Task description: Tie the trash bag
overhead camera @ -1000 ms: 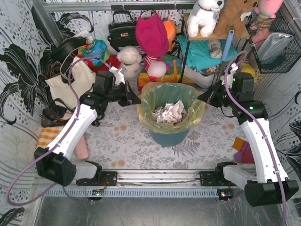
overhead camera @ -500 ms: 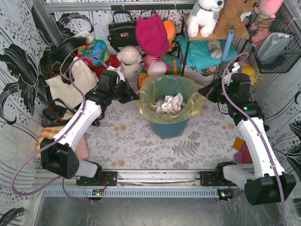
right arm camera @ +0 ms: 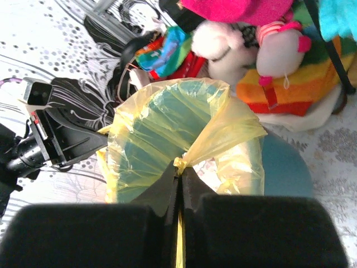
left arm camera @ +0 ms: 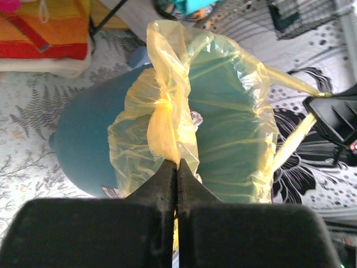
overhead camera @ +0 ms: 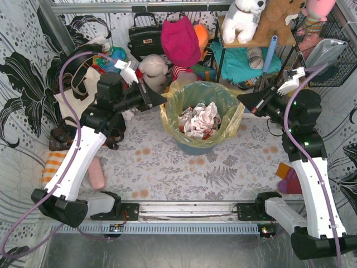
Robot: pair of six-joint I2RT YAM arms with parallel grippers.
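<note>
The yellow-green trash bag point(overhead camera: 223, 123) lines the teal bin point(overhead camera: 192, 146) in mid table, with crumpled white paper point(overhead camera: 198, 118) inside. My left gripper point(overhead camera: 162, 101) is shut on the bag's left rim, and the wrist view shows bunched yellow plastic point(left arm camera: 166, 120) pinched between its jaws point(left arm camera: 177, 163). My right gripper point(overhead camera: 241, 99) is shut on the bag's right rim, and its wrist view shows a gathered corner point(right arm camera: 220, 137) held at the fingertips point(right arm camera: 179, 166). Both rims are lifted and pulled outward from the bin.
A cream tote bag point(overhead camera: 78, 92) stands at the left. Plush toys point(overhead camera: 178, 50), a black handbag point(overhead camera: 144, 36) and folded cloths point(overhead camera: 240, 61) crowd the back. A wire basket point(overhead camera: 329, 50) hangs at the right. A pink roll point(overhead camera: 96, 173) lies near the left arm.
Both grippers have risen, pulling the bag's rim up off the bin. Neither gripper moved much to the side.
</note>
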